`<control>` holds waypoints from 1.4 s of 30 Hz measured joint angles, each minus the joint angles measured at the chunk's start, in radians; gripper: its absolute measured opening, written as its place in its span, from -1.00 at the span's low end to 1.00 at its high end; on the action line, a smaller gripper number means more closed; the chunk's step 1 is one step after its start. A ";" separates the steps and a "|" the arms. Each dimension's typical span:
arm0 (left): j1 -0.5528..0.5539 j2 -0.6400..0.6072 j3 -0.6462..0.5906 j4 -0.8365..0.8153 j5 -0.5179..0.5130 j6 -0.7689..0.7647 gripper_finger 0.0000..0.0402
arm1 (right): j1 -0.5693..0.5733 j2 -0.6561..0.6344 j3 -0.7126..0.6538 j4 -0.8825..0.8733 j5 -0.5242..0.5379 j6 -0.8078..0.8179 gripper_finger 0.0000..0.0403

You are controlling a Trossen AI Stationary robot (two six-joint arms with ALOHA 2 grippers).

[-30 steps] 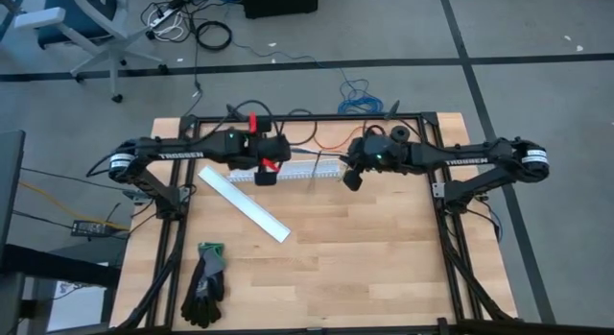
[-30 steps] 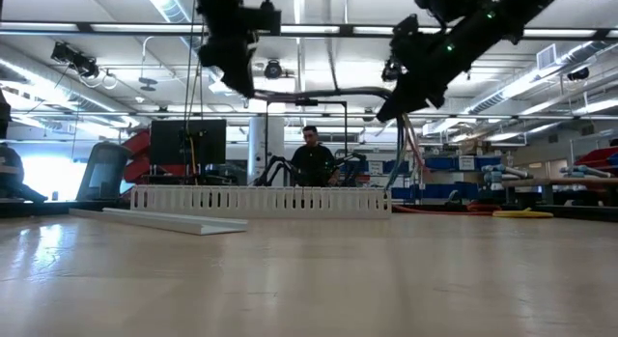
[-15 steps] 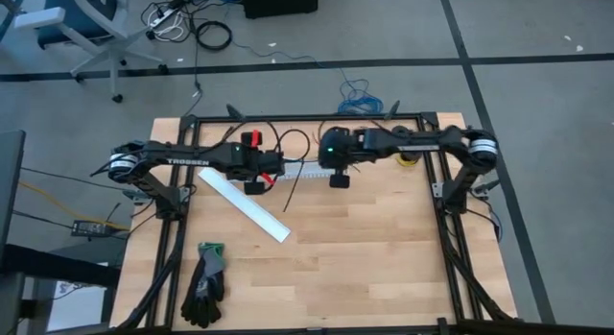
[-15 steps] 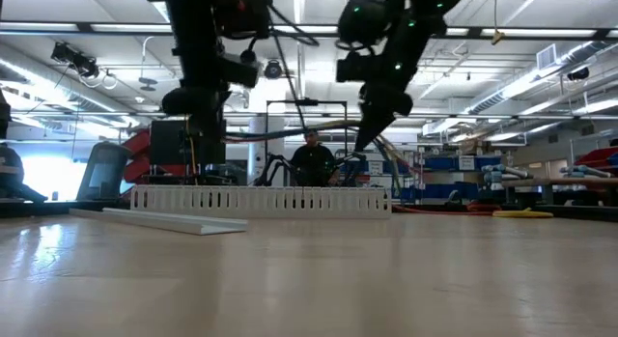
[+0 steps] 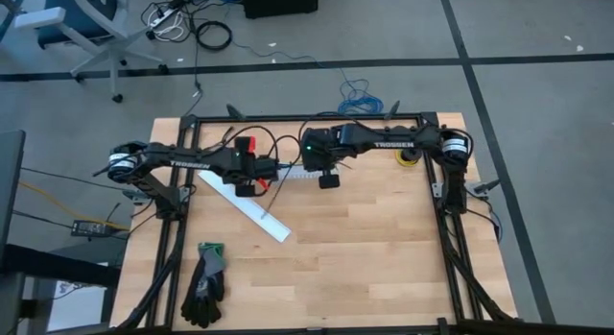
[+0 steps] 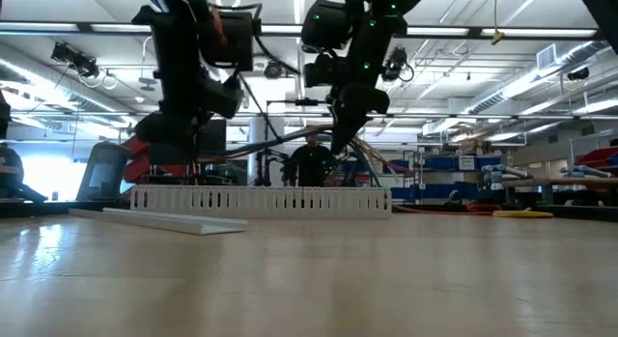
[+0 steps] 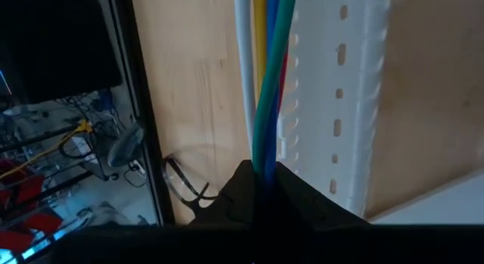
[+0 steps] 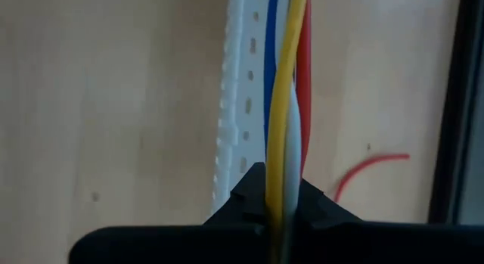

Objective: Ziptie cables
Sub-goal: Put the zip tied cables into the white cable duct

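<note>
Where the high view looks down, the left gripper point(image 5: 257, 184) and right gripper point(image 5: 326, 174) hang over the slotted white channel point(image 5: 299, 172), near each other. In the low view, both sit above it. Each wrist view shows fingers clenched on the cables point(image 7: 266, 75), which run ahead from the fingertips over the channel.

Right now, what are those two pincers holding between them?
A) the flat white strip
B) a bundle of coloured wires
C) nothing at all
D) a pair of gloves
B: both wrist views show the left pincer and the right pincer shut on the cables, above the white slotted channel.
</note>
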 joint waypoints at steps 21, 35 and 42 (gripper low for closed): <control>0.110 0.001 -0.109 0.170 0.160 0.047 -0.86 | -0.010 0.003 -0.084 0.127 -0.057 0.017 -0.98; 0.112 0.003 -0.119 0.144 0.184 -0.076 -0.70 | -0.023 0.085 -0.086 0.168 -0.066 0.054 -0.91; 0.112 0.003 -0.119 0.141 0.189 -0.103 -0.69 | -0.028 0.078 -0.079 0.165 -0.063 0.054 -0.80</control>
